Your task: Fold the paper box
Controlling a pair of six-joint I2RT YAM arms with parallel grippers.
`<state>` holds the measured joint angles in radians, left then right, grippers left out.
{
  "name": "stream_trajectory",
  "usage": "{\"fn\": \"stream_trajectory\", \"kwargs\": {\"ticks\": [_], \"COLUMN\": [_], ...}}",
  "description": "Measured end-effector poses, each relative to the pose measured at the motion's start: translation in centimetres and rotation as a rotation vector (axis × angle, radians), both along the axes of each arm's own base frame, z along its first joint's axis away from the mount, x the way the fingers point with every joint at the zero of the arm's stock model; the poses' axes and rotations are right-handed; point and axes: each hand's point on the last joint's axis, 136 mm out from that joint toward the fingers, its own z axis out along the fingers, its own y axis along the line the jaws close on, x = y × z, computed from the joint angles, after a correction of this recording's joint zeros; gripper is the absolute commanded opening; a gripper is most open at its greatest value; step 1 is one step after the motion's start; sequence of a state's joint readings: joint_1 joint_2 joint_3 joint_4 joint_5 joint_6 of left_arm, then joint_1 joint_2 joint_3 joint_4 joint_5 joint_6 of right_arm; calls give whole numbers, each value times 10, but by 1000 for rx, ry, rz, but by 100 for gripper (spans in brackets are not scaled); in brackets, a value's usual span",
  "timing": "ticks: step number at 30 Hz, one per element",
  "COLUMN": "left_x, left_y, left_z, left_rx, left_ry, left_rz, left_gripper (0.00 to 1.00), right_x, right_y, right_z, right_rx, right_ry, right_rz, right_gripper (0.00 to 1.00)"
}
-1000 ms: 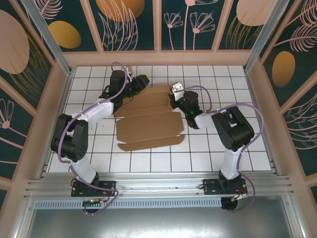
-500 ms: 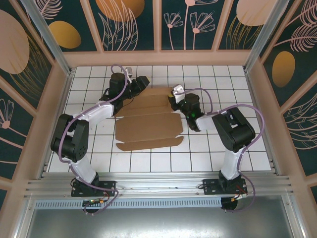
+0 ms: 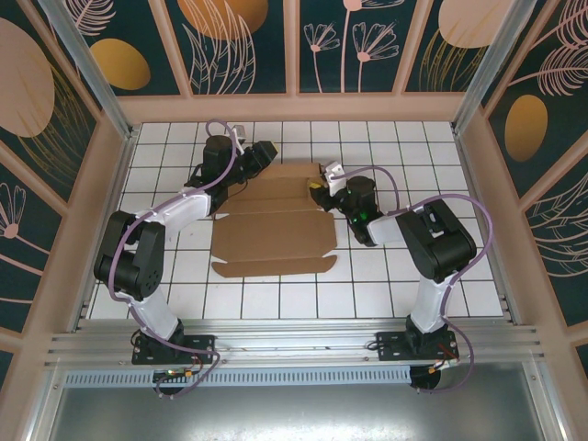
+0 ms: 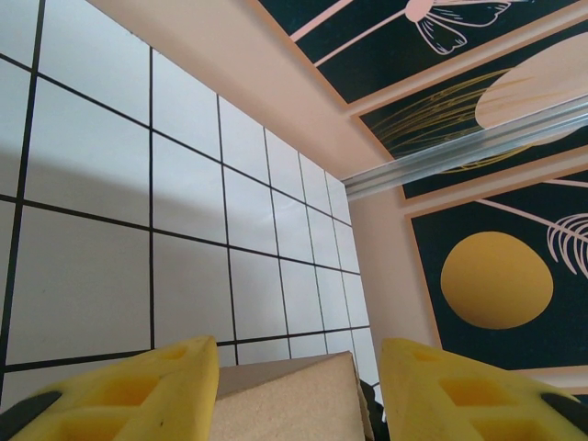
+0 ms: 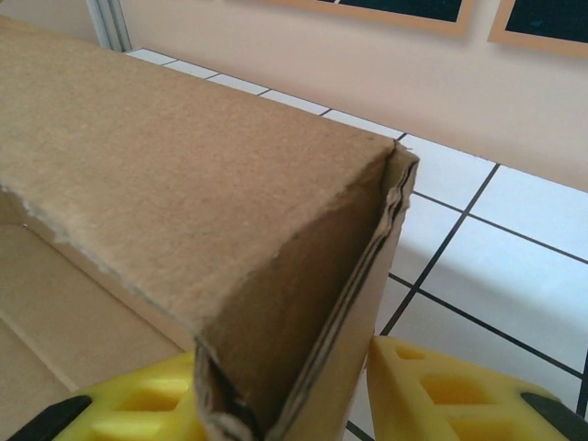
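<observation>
The paper box (image 3: 276,230) is a brown cardboard mailer lying on the tiled table, its front flap flat and its far and side walls partly raised. My left gripper (image 3: 267,150) sits at the box's far left corner. In the left wrist view a cardboard flap (image 4: 285,404) almost fills the space between the yellow fingers (image 4: 138,395) of the left gripper (image 4: 299,367), which is part open. My right gripper (image 3: 318,190) is at the right-hand wall. In the right wrist view its jaws (image 5: 285,386) stand open astride the folded wall corner (image 5: 184,165).
A raised pink frame wall (image 3: 294,108) borders the far side of the white tiled floor (image 3: 432,276), with metal posts at the corners. Bare tiles lie in front of the box and to its right. Both arm bases stand at the near rail (image 3: 294,342).
The right gripper's jaws have opened off the box's right wall. The box has slid slightly to the left. The left arm has stayed put.
</observation>
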<state>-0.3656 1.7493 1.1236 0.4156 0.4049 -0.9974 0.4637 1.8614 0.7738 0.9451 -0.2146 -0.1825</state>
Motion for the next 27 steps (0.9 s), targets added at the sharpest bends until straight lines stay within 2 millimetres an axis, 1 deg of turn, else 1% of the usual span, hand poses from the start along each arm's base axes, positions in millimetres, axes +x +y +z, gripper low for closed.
{"fn": "stream_trajectory", "kwargs": {"ticks": [3, 8, 11, 16, 20, 27], "left_x": [0, -1, -2, -2, -3, -2], "left_y": [0, 0, 0, 1, 2, 4], "left_z": [0, 0, 1, 0, 1, 2], "left_rx": [0, -2, -8, -22, -41, -65], "left_ry": [0, 2, 6, 11, 9, 13], "left_rz": [0, 1, 0, 5, 8, 19], "left_gripper": [50, 50, 50, 50, 50, 50], "right_x": [1, 2, 8, 22, 26, 24], "right_y": [-1, -2, -2, -1, -1, 2], "right_z": [0, 0, 0, -1, -1, -1], "right_rx": [8, 9, 1, -28, -60, -111], "right_ry": [7, 11, 18, 38, 34, 4], "right_rz": [-10, -19, -35, -84, -140, -267], "right_gripper": [31, 25, 22, 10, 1, 0]}}
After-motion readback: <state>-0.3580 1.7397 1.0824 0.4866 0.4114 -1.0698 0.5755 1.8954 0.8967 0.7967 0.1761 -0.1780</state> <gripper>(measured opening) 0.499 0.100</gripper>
